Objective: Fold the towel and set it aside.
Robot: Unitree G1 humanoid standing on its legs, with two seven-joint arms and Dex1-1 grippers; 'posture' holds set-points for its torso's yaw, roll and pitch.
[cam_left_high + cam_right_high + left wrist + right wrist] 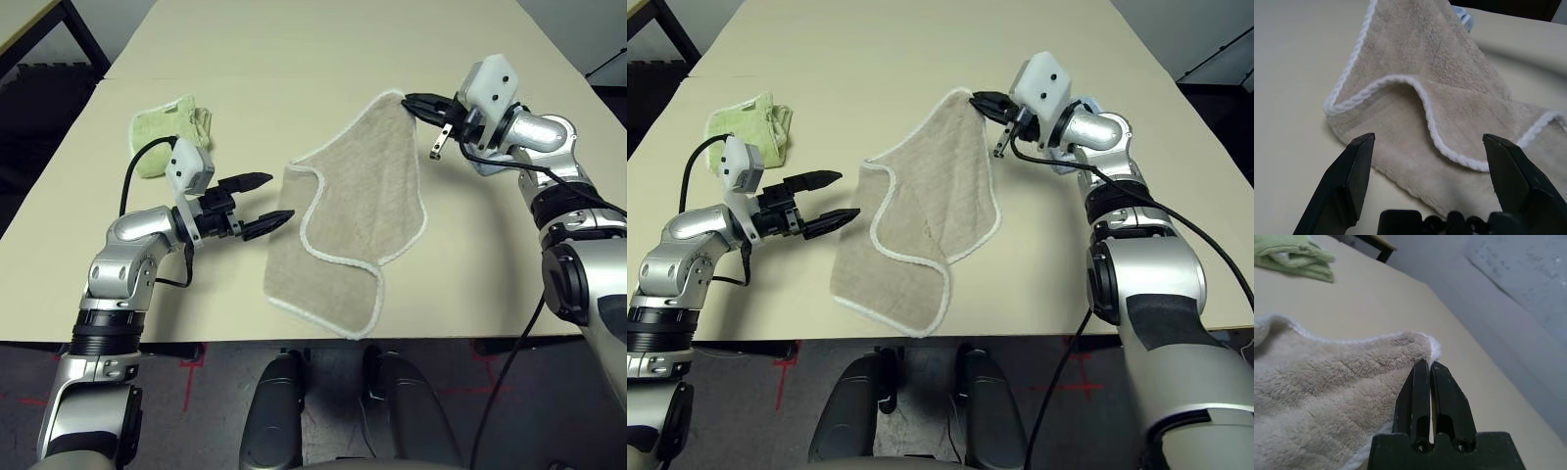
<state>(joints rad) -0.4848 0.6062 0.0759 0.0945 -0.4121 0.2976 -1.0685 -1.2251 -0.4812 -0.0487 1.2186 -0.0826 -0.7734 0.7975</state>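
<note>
The beige towel with white stitched edging lies partly folded over itself in the middle of the table, its near end close to the front edge. My right gripper is shut on its far corner and holds that corner lifted off the table. Just to the left of the towel's left edge, my left gripper stands open with nothing between its fingers. In the left wrist view the open gripper faces the folded edge of the towel.
A crumpled light green cloth lies at the far left of the cream table. A bit of light blue cloth peeks out beyond the towel, under my right arm. The table's front edge runs just below the towel.
</note>
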